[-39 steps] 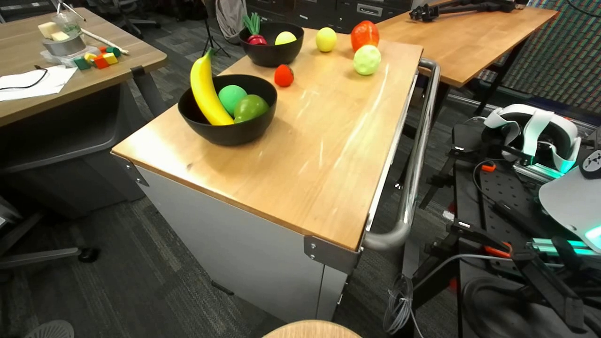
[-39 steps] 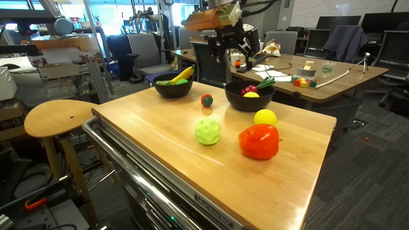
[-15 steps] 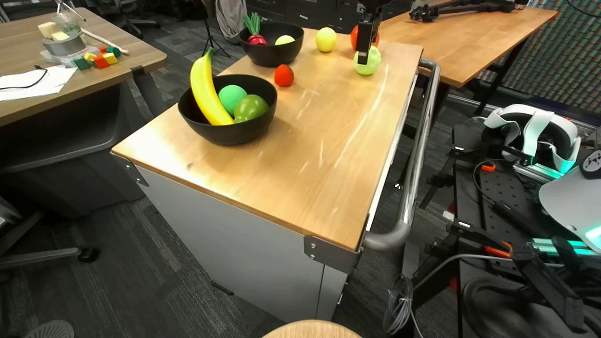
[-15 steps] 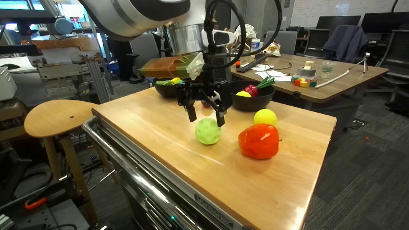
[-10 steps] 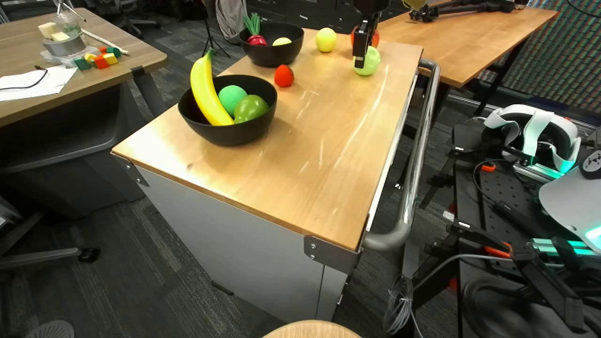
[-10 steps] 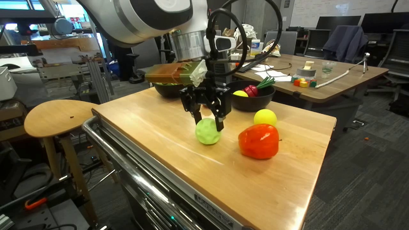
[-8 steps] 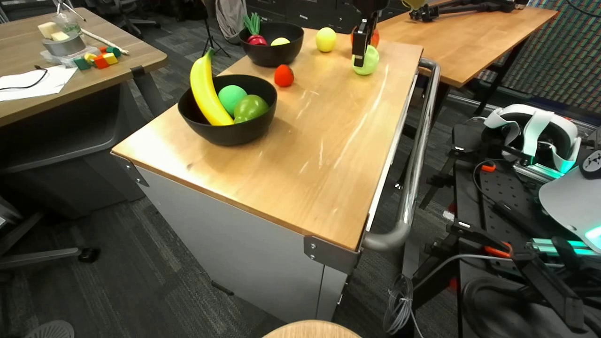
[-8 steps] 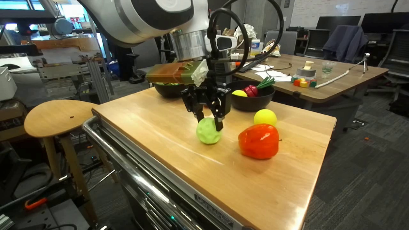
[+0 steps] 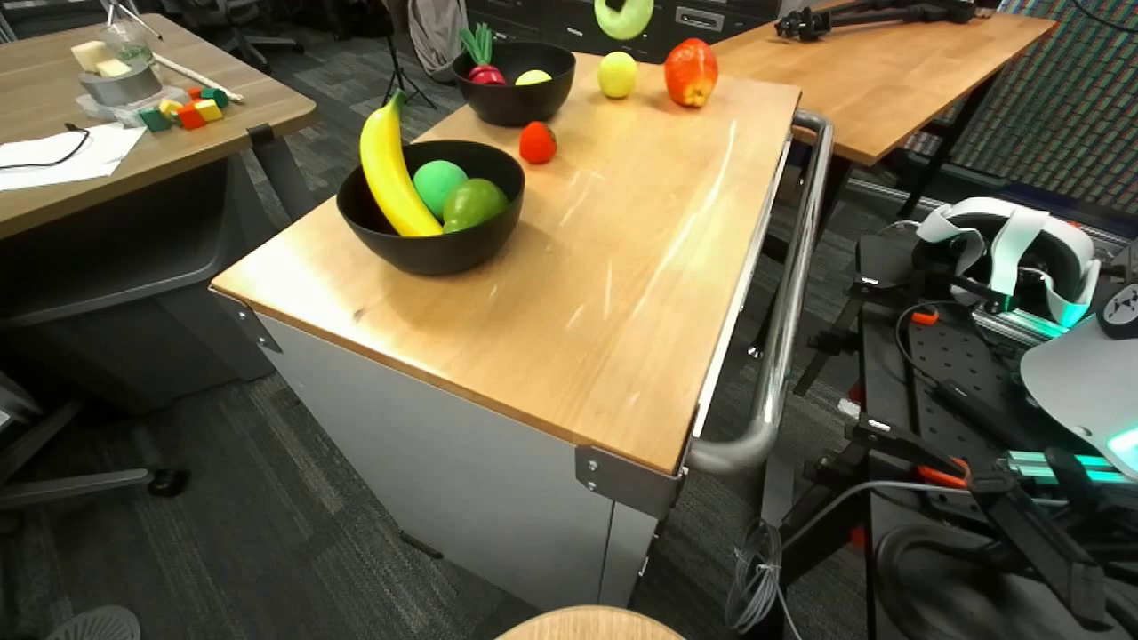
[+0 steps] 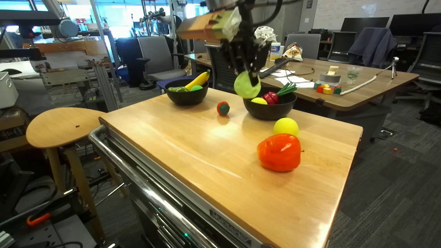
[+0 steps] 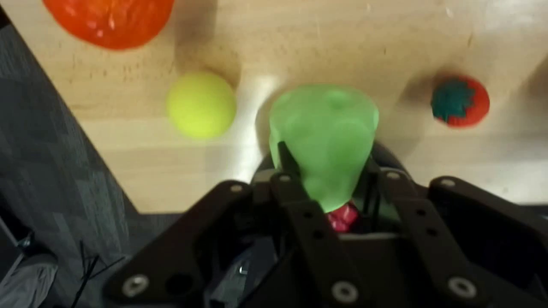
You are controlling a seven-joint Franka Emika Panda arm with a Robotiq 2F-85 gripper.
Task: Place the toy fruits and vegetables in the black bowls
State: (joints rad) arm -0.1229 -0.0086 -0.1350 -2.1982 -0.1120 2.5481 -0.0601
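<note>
My gripper [image 11: 327, 160] is shut on a yellow-green ball [image 10: 245, 86], a finger on either side, and carries it above the table. In the wrist view the ball overlaps part of the far black bowl [image 10: 270, 113], which contains a red radish [image 10: 270, 97] with green leaves and a yellow ball [image 10: 258, 100]. A banana [image 9: 388, 169], a green ball [image 9: 439, 184] and a dark green fruit [image 9: 476, 203] lie in the near black bowl [image 9: 431, 253]. On the tabletop rest a small red fruit [image 10: 223, 108], another yellow ball [image 10: 286, 126] and a red-orange pepper [image 10: 279, 152].
A metal rail [image 9: 796, 293] runs along one side of the wooden tabletop [image 9: 578, 311]. Beyond the bowls stands a desk [image 10: 372, 89] with coloured blocks [image 10: 327, 89] and tape. A round stool [image 10: 62, 125] is beside the cart.
My gripper has closed on the yellow-green ball and lifted it off the tabletop, moving toward the bowl with the radish. The yellow ball inside that bowl has shifted slightly.
</note>
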